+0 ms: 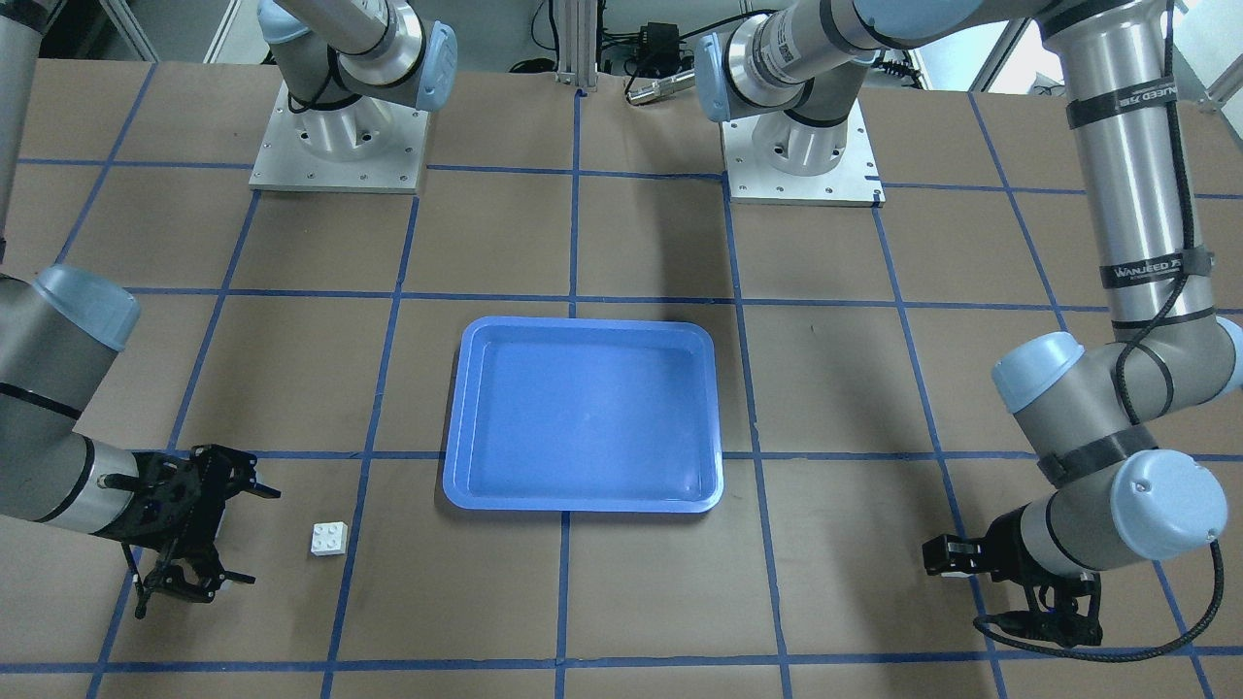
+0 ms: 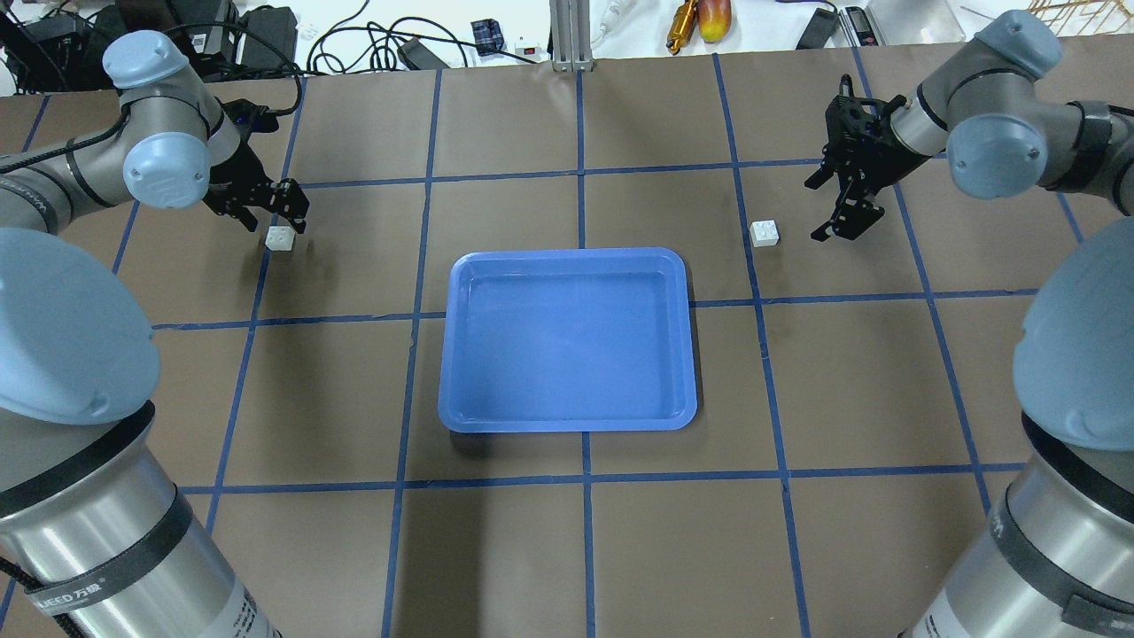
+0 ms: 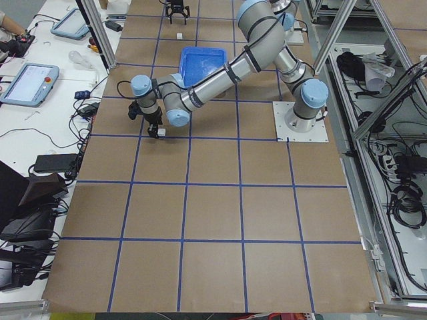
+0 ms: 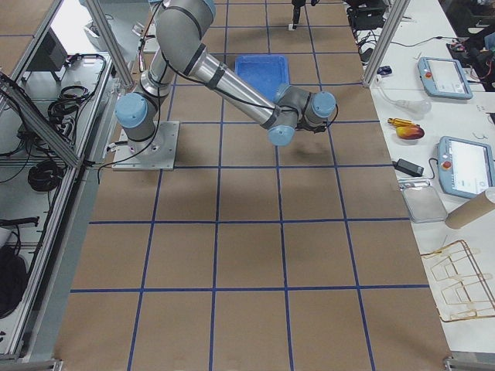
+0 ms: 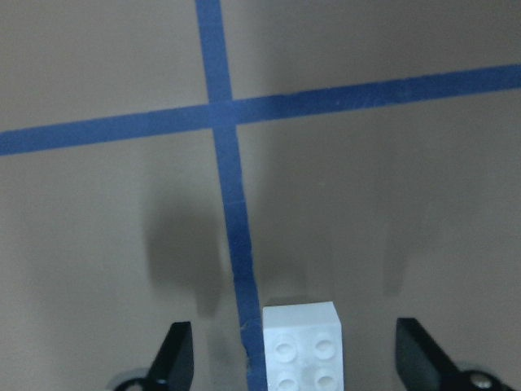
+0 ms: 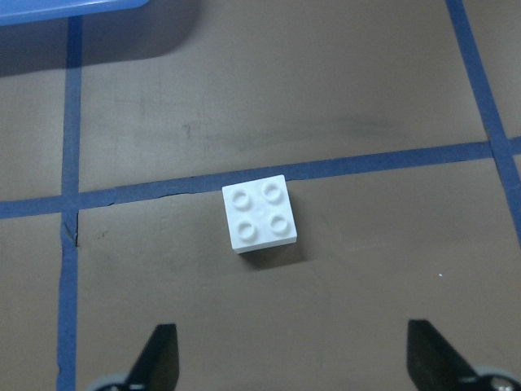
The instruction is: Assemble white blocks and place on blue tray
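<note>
One white block [image 2: 280,237] lies on the table at the left, between the open fingers of my left gripper [image 2: 285,217], which hovers just above it; in the left wrist view the block [image 5: 301,346] sits between the fingertips [image 5: 175,354]. The other white block [image 2: 764,232] lies at the right, loose on the table. My right gripper [image 2: 819,210] is open and empty a short way beside it, with the block [image 6: 260,213] ahead of its fingers [image 6: 159,354]. The blue tray [image 2: 567,254] sits empty in the middle, between the blocks.
Both arm bases [image 1: 335,146] stand on the robot's side of the table. Blue tape lines [image 2: 580,168] grid the brown tabletop. Cables and tools lie beyond the far edge [image 2: 691,18].
</note>
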Controlling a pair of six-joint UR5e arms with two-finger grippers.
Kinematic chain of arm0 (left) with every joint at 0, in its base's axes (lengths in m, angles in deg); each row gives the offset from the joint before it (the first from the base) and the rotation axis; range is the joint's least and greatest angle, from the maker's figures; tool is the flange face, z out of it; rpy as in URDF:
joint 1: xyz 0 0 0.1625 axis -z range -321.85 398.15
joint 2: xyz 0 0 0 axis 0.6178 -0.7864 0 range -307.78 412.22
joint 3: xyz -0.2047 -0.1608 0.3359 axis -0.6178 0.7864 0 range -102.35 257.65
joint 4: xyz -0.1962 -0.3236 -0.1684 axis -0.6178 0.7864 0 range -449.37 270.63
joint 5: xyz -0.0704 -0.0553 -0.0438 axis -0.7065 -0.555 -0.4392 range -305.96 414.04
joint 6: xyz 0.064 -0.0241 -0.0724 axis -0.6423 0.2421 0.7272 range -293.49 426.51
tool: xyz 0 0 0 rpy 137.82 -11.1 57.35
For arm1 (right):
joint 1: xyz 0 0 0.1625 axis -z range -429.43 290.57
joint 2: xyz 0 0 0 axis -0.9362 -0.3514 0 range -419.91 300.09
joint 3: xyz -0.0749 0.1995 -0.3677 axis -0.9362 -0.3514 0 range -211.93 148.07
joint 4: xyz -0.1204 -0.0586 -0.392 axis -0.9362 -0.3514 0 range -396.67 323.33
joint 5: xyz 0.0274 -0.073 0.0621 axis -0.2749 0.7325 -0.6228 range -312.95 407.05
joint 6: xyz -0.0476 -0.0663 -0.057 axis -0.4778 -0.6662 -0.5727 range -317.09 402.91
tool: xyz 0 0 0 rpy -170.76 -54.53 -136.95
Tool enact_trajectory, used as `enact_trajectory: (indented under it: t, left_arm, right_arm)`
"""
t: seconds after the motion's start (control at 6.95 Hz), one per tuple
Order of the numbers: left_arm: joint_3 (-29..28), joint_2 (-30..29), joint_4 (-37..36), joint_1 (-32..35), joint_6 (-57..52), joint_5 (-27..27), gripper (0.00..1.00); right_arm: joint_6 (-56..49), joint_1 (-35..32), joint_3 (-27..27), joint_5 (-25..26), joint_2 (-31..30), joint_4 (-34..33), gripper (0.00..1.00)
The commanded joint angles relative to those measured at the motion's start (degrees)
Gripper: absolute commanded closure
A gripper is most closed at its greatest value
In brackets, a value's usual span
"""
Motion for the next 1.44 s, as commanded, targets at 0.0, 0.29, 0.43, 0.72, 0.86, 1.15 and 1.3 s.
enact_trajectory:
  t: [0.0, 0.29, 0.43, 0.72, 0.86, 1.15, 1.3]
  left_arm:
    - [0.0, 0.7, -0.1, 0.1, -0.3, 0.3, 0.81]
    - [0.2, 0.4, -0.1, 0.1, -0.1, 0.3, 0.85]
    - [0.1, 0.4, -0.1, 0.1, -0.1, 0.3, 0.85]
    - [-0.4, 1.5, 0.6, 0.5, 0.2, 0.3, 0.85]
    - [-0.4, 1.8, 0.6, 0.6, 0.4, 0.3, 0.86]
    - [-1.3, 5.9, 5.3, 6.8, 6.4, 0.2, 0.86]
    - [-1.3, 8.0, 6.9, 11.6, 13.0, 0.1, 0.86]
  right_arm:
    - [-2.6, -1.0, 0.2, -1.0, 0.4, 0.1, 0.0]
    - [-6.4, -1.1, 0.1, -2.6, 1.9, 0.2, 0.0]
    - [-6.5, -1.3, 0.1, -2.7, 2.9, 0.2, 0.0]
    - [-6.5, -2.8, 0.0, -2.7, 3.3, 0.0, 0.02]
    - [-6.5, -2.8, 0.0, -2.7, 3.3, 0.0, 0.02]
    - [-6.4, -2.8, 0.1, -2.7, 3.3, 0.2, 0.08]
    - [-6.4, -2.8, 0.1, -2.7, 3.3, 0.5, 0.18]
